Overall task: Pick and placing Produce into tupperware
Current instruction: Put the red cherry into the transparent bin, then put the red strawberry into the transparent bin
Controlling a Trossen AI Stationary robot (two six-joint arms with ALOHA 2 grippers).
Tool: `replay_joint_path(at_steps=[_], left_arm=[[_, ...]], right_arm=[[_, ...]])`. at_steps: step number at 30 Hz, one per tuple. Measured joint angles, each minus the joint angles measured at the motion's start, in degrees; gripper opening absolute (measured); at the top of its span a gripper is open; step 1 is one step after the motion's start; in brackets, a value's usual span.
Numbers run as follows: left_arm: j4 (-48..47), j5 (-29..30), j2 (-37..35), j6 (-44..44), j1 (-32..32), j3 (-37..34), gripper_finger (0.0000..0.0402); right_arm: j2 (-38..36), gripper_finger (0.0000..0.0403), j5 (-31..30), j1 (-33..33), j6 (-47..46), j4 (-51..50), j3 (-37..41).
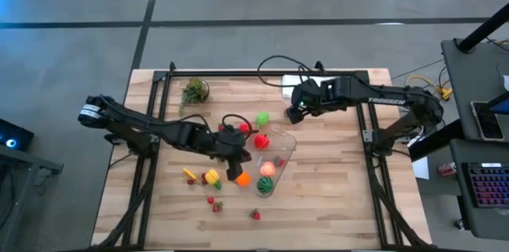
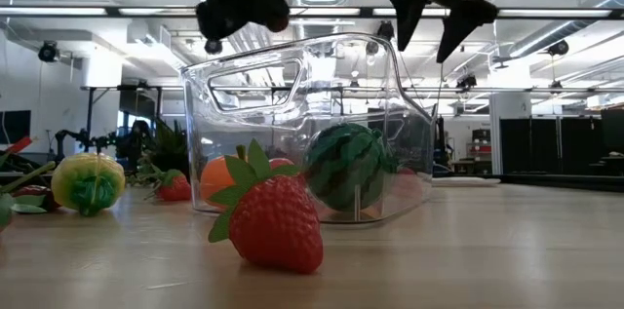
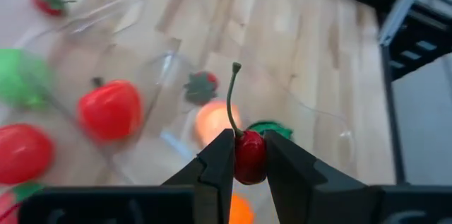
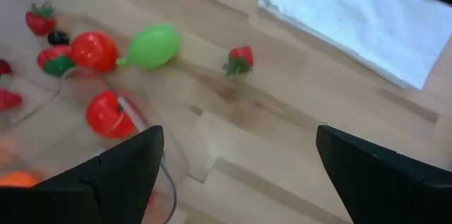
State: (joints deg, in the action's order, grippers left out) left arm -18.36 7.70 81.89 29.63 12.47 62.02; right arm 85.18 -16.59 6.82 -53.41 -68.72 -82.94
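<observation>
Your left gripper [image 3: 241, 159] pinches a red cherry [image 3: 248, 155] above the tupperware [image 1: 274, 160] (watermelon [image 2: 348, 166] inside). Right gripper [image 4: 236, 155] hangs spread wide, empty, near the white sheet [image 4: 357, 20].

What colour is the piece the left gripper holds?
Dark red cherry with a green stem; clearest in the left wrist view.

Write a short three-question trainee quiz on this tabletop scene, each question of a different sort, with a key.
1. True or false: the left gripper is shut on a cherry.
2. Multiple choice: the white sheet lies nearest which gripper? A. the left gripper B. the right gripper C. neither, it lies in the tupperware
3. Fill in: in the low view, the piece closest to the camera is a ____.

Key: 1 true; 2 B; 3 strawberry.
</observation>
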Motion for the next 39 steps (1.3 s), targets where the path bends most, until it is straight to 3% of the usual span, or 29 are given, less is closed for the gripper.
replay_joint_path(at_steps=[3, 7, 12, 16, 21, 27, 32, 39], left_arm=[[5.30, -1.62, 3.14, 0.45, 0.07, 0.00, 0.0076], [9.94, -2.82, 7.70, 7.47, 0.24, -0.02, 0.0123], [8.69, -3.81, 10.32, 14.09, 0.37, 0.22, 0.0206], [4.27, -5.56, 6.83, 21.95, 0.37, 0.17, 0.0247], [-8.22, -1.88, -4.14, 22.10, 0.39, 0.24, 0.0250], [-25.06, 8.67, -17.49, 20.38, -0.34, -0.36, 0.0236], [-27.85, 13.46, -25.26, 15.80, -2.10, -2.37, 0.0232], [-27.73, 15.26, -32.14, 7.76, -9.53, -5.84, 0.0232]], right_arm=[[-0.19, 0.0363, -0.02, -1.66, 0.34, -0.25, 0.00], [-0.64, 0.0363, -0.07, -3.43, 0.61, -0.70, 0.00], [-2.19, 0.0363, -1.48, -5.42, -1.24, -3.39, -0.02], [-3.28, 0.0363, 0.57, -5.30, -3.82, -7.60, 0.08], [-2.22, 0.0363, 1.61, -1.15, -2.11, -6.12, 1.80], [5.42, 0.0363, 8.18, 8.15, 6.04, 7.43, 5.14], [12.52, 0.0363, 13.15, 14.51, 8.48, 12.67, 4.91], [19.83, 0.0363, 18.50, 17.55, 7.82, 17.48, 4.52]])
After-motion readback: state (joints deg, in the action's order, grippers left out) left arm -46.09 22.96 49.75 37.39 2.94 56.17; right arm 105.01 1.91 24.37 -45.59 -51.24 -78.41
